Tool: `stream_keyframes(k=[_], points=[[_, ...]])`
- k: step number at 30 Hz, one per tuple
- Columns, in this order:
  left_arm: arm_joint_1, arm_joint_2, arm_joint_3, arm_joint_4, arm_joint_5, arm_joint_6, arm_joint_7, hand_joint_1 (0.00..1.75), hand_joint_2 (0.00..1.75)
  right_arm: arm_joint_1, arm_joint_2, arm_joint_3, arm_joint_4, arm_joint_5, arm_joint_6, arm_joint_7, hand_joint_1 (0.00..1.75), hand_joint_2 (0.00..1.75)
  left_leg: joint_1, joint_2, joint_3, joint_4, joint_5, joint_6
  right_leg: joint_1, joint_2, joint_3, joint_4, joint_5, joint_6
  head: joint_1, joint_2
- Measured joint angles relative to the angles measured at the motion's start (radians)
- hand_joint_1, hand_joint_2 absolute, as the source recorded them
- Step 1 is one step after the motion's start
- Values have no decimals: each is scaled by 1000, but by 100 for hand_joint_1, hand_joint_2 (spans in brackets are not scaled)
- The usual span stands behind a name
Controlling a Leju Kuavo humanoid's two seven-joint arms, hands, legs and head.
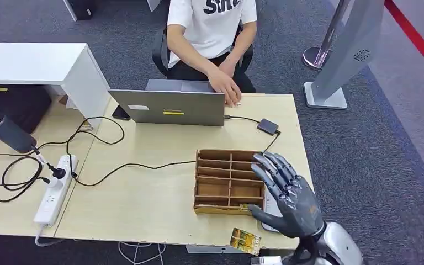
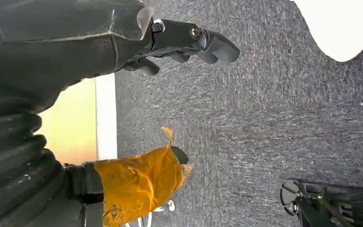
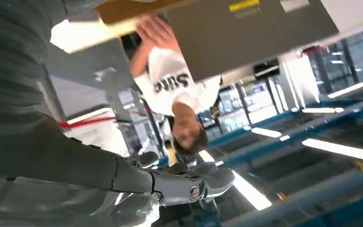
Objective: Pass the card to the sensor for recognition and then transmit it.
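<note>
Card [image 1: 245,240]: gold, glossy, print too small to read; flat at the tabletop [image 1: 143,204] near edge, overhanging slightly. Lies just beside the right hand [image 1: 285,194], on its wrist side, apart from it. Right hand: fingers [image 1: 270,165] spread, palm down, empty, partly covering the wooden divider tray [image 1: 223,179]. Left hand [image 2: 189,45]: fingers extended, holding nothing.

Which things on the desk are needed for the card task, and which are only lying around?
For the job:
- card at the near desk edge
- black sensor box, cabled to the laptop
- right hand, raised over the divided wooden tray

Lying about:
- laptop
- power strip
- loose black cables
</note>
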Motion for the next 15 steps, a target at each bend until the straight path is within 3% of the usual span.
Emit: stream_keyframes(k=[15], points=[[-2,-2,34,0,-34,2,0,0,175,54,7,65,64,-16,25,-50,0,175,0,0,0,0,0,0,0,0,0,0,0,0,0,0]])
